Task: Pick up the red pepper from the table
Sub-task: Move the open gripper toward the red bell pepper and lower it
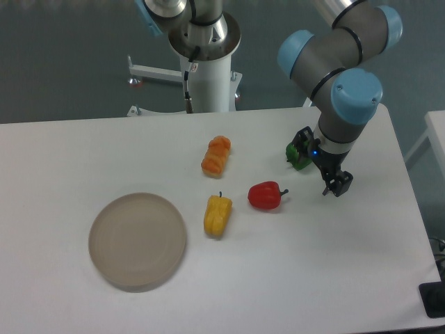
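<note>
While the arm (341, 62) reaches down from the far right corner of the table (313, 278), its gripper (336, 184) hangs toward the right edge, well above the white top and a little to the right of the pepper (265, 195). Its dark fingers (342, 182) are seen at an angle and bunched together, so I cannot tell how wide they stand; nothing shows between them, and they are clear of the pepper. A blue joint cap sits on the wrist above them.

That red pepper lies on its side right of the table's middle, its short dark stem pointing right, toward the gripper. It touches nothing else.

Just to its left lies a yellow pepper (217, 215), lengthwise, with its stem toward the far edge; the two are near each other but apart. Farther back, toward the far edge, lies an orange lumpy pepper (216, 156), separate from both. A green item (299, 154) sits right behind the gripper, partly hidden by the wrist, so its shape is unclear.

Near the front left corner lies a round grey plate (138, 241), well apart from the peppers, with nothing on it.

Beyond the far edge stands a white post (208, 76) with a metal collar, on a white base.
</note>
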